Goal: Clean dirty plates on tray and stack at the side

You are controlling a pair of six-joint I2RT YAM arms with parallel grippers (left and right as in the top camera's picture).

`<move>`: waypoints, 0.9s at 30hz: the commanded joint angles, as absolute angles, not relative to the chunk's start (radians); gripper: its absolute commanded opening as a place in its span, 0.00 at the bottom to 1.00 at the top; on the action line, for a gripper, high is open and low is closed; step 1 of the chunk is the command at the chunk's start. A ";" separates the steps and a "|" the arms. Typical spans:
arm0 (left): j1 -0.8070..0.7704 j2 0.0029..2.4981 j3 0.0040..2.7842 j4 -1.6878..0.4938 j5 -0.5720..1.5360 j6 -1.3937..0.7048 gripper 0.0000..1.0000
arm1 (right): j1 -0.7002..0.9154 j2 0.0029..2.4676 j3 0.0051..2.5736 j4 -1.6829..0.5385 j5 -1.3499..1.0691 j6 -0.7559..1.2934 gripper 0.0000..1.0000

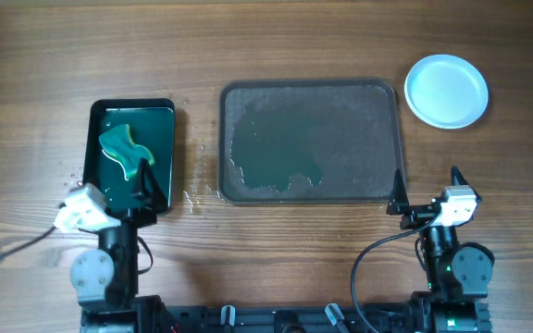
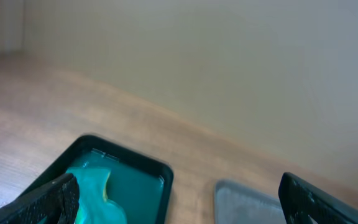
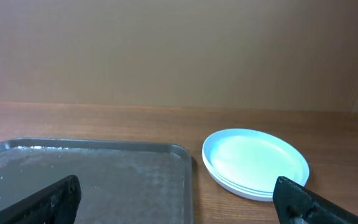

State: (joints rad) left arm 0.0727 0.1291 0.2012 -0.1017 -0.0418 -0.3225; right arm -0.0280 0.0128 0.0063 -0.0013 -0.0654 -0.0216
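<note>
At the far right corner of the tabletop (image 1: pixel 26 92), the plates (image 1: pixel 446 90) sat in one stack, well apart from the right arm and just beyond the corner of the tray (image 1: pixel 359 120). In the right wrist view the stack showed layered rims, seemingly three. The top face looked pale and free of any teal smear. The tray itself held no plates, only a thin greenish wet film across its middle.

The left gripper (image 2: pixel 179 208) hung over the near end of the small black tray (image 1: pixel 95 139), where a teal sponge (image 1: pixel 123 148) lay in green liquid. Its jaws were spread wide and held nothing. The right gripper (image 3: pixel 179 202) hovered at the tray's near right corner, its jaws also wide apart and bare.

By my reading the wiping and stacking were done, and the step in hand was simply to finish cleanly. Doing that well would mean keeping both arms low and close to their bases. The right arm should stay clear of the stack so the rims are not knocked out of line. The left jaws should stay out of the liquid so nothing drips onto the wood.
</note>
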 commanded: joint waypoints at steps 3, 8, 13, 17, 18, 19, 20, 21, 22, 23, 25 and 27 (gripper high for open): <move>0.067 0.007 0.027 0.037 0.006 -0.298 1.00 | -0.032 0.004 0.005 0.001 -0.047 -0.026 1.00; 0.057 0.003 0.006 0.006 0.011 -0.290 1.00 | -0.032 0.004 0.005 0.001 -0.047 -0.026 1.00; 0.033 0.003 0.006 -0.077 0.026 -0.264 1.00 | -0.032 0.004 0.005 0.001 -0.047 -0.026 1.00; 0.028 0.003 0.006 -0.076 0.026 -0.266 1.00 | -0.032 0.004 0.005 0.001 -0.047 -0.026 1.00; 0.028 0.003 0.006 -0.076 0.026 -0.266 1.00 | -0.032 0.004 0.005 0.001 -0.047 -0.026 1.00; 0.028 0.003 0.006 -0.076 0.026 -0.266 1.00 | -0.032 0.004 0.005 0.001 -0.047 -0.026 1.00; 0.028 0.004 0.006 -0.076 0.026 -0.266 1.00 | -0.032 0.004 0.005 0.001 -0.047 -0.026 1.00; 0.028 0.005 0.006 -0.076 0.026 -0.266 1.00 | -0.032 0.004 0.005 0.001 -0.047 -0.026 1.00; 0.028 0.006 0.006 -0.076 0.026 -0.266 1.00 | -0.032 0.004 0.005 0.001 -0.047 -0.026 1.00; 0.028 0.006 0.006 -0.076 0.026 -0.266 1.00 | -0.032 0.004 0.005 0.001 -0.047 -0.026 1.00; 0.028 0.006 0.006 -0.076 0.026 -0.266 1.00 | -0.032 0.004 0.005 0.001 -0.047 -0.026 1.00; 0.028 0.006 0.006 -0.076 0.026 -0.266 1.00 | -0.032 0.004 0.005 0.001 -0.047 -0.026 1.00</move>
State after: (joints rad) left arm 0.0326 0.0128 0.0109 -0.0746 0.0063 -0.2893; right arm -0.0280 0.0128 0.0063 -0.0013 -0.0654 -0.0216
